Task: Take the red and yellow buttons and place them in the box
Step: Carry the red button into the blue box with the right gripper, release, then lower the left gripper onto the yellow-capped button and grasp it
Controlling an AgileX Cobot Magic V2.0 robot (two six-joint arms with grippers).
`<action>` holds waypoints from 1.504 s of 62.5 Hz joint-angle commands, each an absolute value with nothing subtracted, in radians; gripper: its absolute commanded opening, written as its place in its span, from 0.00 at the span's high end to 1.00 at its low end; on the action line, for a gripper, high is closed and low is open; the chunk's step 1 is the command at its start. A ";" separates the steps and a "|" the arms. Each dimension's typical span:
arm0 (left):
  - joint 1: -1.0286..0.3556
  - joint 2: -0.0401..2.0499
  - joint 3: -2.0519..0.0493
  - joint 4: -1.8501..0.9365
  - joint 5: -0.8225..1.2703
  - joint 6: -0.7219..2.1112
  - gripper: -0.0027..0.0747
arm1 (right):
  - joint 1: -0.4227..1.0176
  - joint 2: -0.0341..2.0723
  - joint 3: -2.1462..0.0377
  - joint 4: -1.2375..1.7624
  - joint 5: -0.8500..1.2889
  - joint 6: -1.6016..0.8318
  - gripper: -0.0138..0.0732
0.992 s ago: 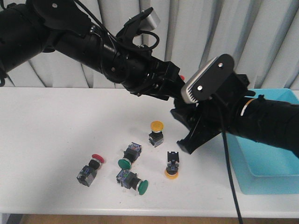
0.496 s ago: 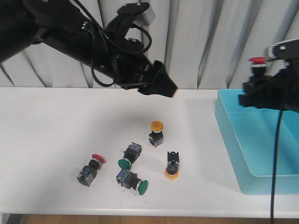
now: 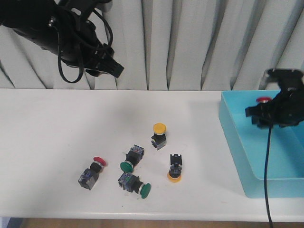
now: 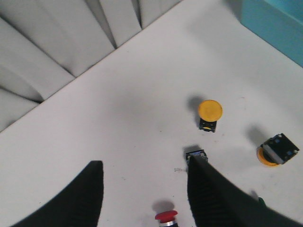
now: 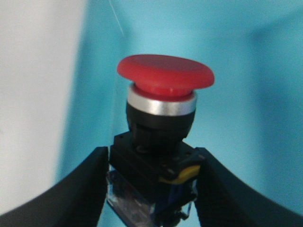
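Nearest me on the white table (image 3: 52, 128) lie the loose switches: a green-capped one (image 3: 134, 184) tipped on its side at the front, a red-capped button (image 3: 91, 172) to its left, and a yellow-capped button (image 3: 175, 167) lying cap-down to its right. Just behind those sits a second green-capped switch (image 3: 131, 158), and behind that a yellow button (image 3: 158, 135) standing upright, cap on top.

To the right stands the light-blue box (image 3: 237, 147). My right claw (image 3: 266, 114) hangs over its inside, clenched on a red mushroom button (image 5: 161, 142): in the right wrist view my fingers (image 5: 92, 189) press both sides of its black body, the red cap up, with the blue of the box behind it.

Farthest back, my left claw (image 3: 111, 69) is raised high before the grey curtain (image 3: 190, 42), well apart from everything on the table. Its two fingers (image 4: 213, 194) are spread wide with nothing between them.
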State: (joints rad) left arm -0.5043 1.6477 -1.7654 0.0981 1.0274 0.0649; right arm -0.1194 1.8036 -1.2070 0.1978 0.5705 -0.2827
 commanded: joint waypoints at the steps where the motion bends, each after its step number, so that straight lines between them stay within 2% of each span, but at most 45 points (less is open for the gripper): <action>1: -0.506 1.595 -1.796 0.126 0.985 0.033 0.49 | -0.126 1.843 -1.282 0.128 0.623 -0.227 0.83; 10: -0.506 1.595 -1.796 0.126 0.985 0.033 0.49 | -0.126 1.932 -1.320 0.121 0.659 -0.208 0.81; 18: -0.506 1.595 -1.796 0.126 0.982 0.033 0.49 | -0.126 1.965 -1.320 0.121 0.641 -0.208 0.75; 25: -0.506 1.595 -1.796 0.126 0.981 0.033 0.49 | -0.126 1.982 -1.320 0.123 0.630 -0.211 0.67; 41: -0.506 1.595 -1.796 0.126 0.980 0.033 0.49 | -0.126 1.990 -1.320 0.124 0.616 -0.231 0.37; 49: -0.506 1.595 -1.796 0.125 0.984 0.030 0.49 | -0.126 1.988 -1.320 0.124 0.621 -0.231 0.28; 62: -0.508 1.595 -1.796 0.116 0.974 0.028 0.49 | -0.126 1.918 -1.320 0.125 0.627 -0.231 0.27; 76: -0.508 1.611 -1.796 0.000 0.878 0.099 0.47 | -0.126 1.728 -1.320 0.152 0.659 -0.231 0.27; 85: -0.508 1.645 -1.797 -0.102 0.784 0.174 0.38 | -0.126 1.593 -1.320 0.161 0.698 -0.231 0.27; 94: -0.508 1.706 -1.797 -0.173 0.698 0.237 0.24 | -0.124 1.452 -1.320 0.175 0.744 -0.231 0.27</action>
State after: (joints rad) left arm -0.5043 1.7123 -1.7654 -0.1183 0.8198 0.1959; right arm -0.1204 1.5648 -1.2910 0.1556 0.7472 -0.2205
